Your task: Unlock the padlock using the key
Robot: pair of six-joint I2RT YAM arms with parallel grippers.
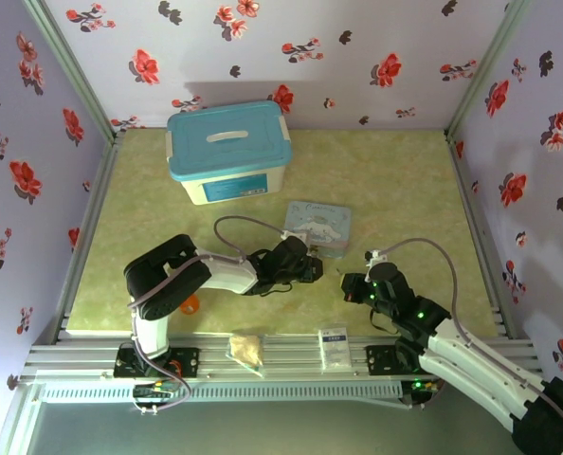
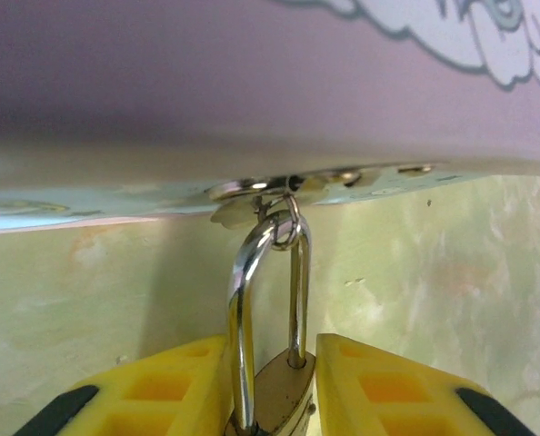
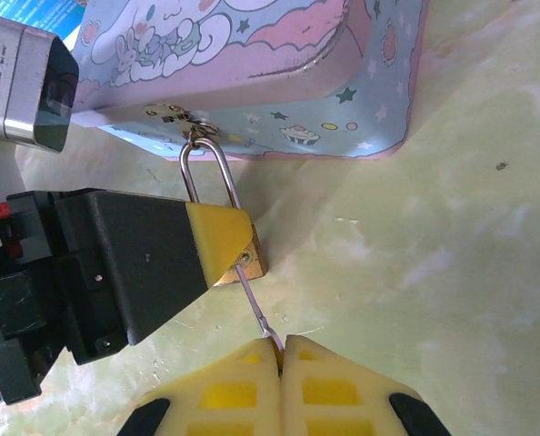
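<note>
**Two end effectors met at the tin's padlock**

One brass padlock [image 3: 249, 266] hung at 6 o'clock of the pale blue cartoon tin [image 3: 279, 100]. The left end effector [image 2: 272, 386] was clamped on the padlock's body, with a yellow pad on either side. The silvery shackle [image 2: 243, 300] ran up through the hasp [image 2: 252, 189] on the tin's edge. From near the padlock's base the thin key [image 3: 255, 307] slanted toward 5 o'clock into the right end effector [image 3: 281, 359], whose pads were pressed together on it. Whether the key's tip was in the keyhole at all could not be told. From above, the tin lay on the green worktop [image 1: 405, 190]. A teal-lidded storage box [image 1: 227, 150] stood at 11 o'clock of the tin, and a white sachet [image 1: 335, 347] lay at 6 o'clock.
</note>
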